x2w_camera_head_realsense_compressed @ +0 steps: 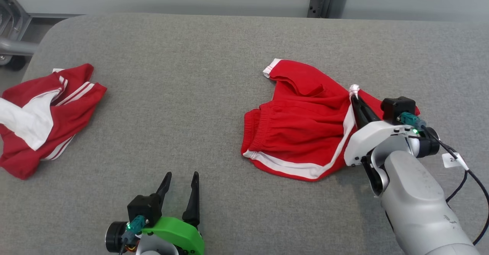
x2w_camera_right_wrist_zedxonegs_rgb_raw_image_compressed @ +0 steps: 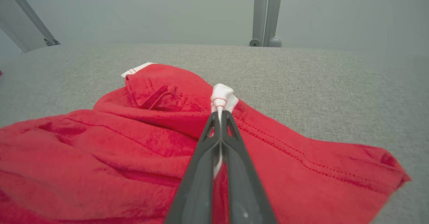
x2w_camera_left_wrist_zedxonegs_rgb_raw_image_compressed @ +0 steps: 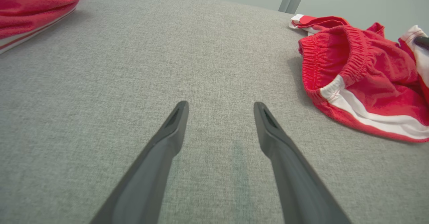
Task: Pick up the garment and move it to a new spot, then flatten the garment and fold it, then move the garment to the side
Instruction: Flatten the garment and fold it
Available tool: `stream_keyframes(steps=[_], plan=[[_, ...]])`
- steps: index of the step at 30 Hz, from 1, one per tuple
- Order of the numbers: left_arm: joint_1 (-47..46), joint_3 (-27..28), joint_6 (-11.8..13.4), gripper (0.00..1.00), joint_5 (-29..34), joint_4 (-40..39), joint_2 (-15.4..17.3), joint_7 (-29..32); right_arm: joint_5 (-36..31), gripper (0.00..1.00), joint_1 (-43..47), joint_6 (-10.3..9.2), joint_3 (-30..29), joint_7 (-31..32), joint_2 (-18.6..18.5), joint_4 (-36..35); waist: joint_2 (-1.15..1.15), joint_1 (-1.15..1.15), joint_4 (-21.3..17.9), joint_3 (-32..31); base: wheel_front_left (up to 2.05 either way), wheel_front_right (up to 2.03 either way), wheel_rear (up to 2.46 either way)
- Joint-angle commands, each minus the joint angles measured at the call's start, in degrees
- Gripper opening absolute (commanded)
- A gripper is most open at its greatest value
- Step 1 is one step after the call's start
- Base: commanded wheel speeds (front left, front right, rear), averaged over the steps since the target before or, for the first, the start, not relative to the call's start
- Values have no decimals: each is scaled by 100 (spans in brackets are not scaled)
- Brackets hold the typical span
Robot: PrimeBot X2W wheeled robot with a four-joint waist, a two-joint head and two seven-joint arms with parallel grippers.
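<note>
Fingers of the right claw [x2w_camera_head_realsense_compressed: 355, 96], arm angled forward and leftward, pinch shut on white trim of the red shorts [x2w_camera_head_realsense_compressed: 298, 129], right of centre on the surface [x2w_camera_head_realsense_compressed: 198, 64]. Right wrist view shows the pinch; head view adds the left claw [x2w_camera_head_realsense_compressed: 182, 176], spread, empty. Waistband faces left, long axis crosswise.

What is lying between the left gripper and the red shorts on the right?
Only bare grey tabletop lies between the left gripper and the red shorts; the head view and left wrist view both show it.
</note>
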Motion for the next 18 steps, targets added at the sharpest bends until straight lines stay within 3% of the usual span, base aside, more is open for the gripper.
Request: stream_keyframes(steps=[1, 8, 9, 10, 11, 12, 18], plan=[[18, 29, 11, 100, 39, -10, 20, -1, 46, 0, 168, -1, -73, -16, -21, -161, 0, 0, -97, -62, 0, 0, 0], [138, 97, -24, 100, 43, 6, 21, -1, 384, 0, 1121, -1, -620, -16, -8, -1353, 0, 0, -554, -355, 0, 0, 0], [153, 103, -24, 100, 40, 7, 20, -1, 434, 4, 1273, -1, -679, -16, -8, -1445, 0, 0, -614, -391, 0, 0, 0], [168, 109, -19, 100, 42, 4, 20, -1, 449, 23, 1410, -1, -740, -16, -12, -1510, 0, 0, -674, -422, 0, 0, 0], [183, 123, -12, 100, 52, -3, 21, -1, 478, 79, 1556, -1, -801, -16, -12, -1576, 0, 0, -743, -456, 0, 0, 0], [200, 132, 1, 100, 65, -7, 21, -1, 484, 100, 1690, -1, -855, -16, -10, -1661, 0, 0, -808, -489, 0, 0, 0], [260, 247, 21, 100, 120, -37, 21, 0, 218, 100, 2166, -1, -1089, -16, -5, -2323, 0, 0, -1080, -608, 0, 0, 0]])
